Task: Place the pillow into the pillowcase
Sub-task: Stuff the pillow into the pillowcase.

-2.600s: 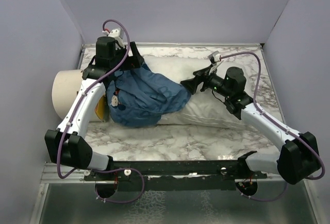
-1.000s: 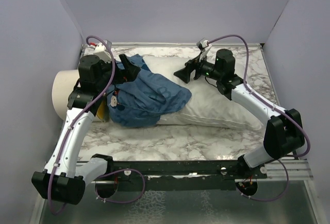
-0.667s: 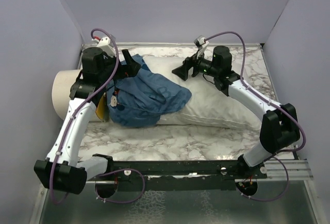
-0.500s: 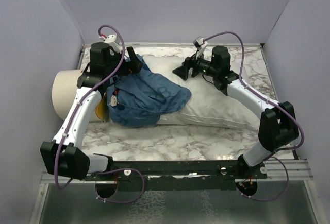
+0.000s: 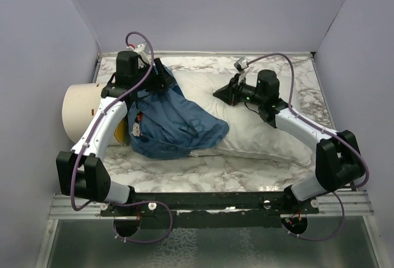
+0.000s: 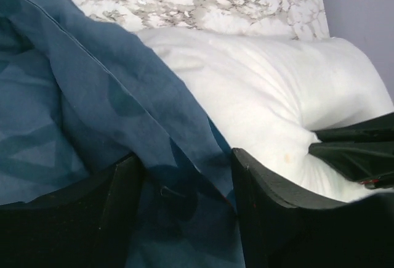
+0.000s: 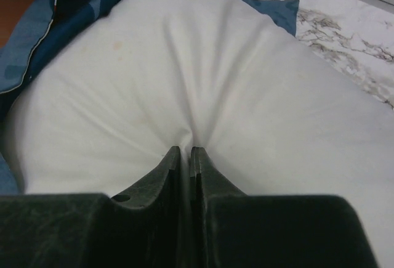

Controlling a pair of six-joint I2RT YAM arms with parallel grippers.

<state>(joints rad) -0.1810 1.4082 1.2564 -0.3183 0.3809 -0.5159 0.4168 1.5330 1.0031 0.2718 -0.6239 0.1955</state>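
The white pillow (image 5: 265,129) lies across the marble table, its left end covered by the crumpled blue pillowcase (image 5: 172,120). My left gripper (image 5: 161,78) is at the pillowcase's far edge. In the left wrist view its fingers (image 6: 265,206) stand apart, with a fold of pillowcase (image 6: 92,95) lying between them and the pillow (image 6: 258,89) beyond. My right gripper (image 5: 223,92) is on the pillow's far upper side. The right wrist view shows that gripper (image 7: 184,151) shut, pinching a ridge of pillow (image 7: 215,64) fabric. Pillowcase (image 7: 37,34) edges frame the pillow's end.
A beige cylinder (image 5: 77,111) lies at the left wall, with a yellow item (image 5: 120,134) beside the pillowcase. Purple walls enclose the marble table (image 5: 295,77) on three sides. A black rail (image 5: 203,200) runs along the near edge.
My right gripper has closed on the pillow fabric. My left gripper has shifted right onto the pillowcase's far edge and its jaws have narrowed. The pillowcase has spread a little.
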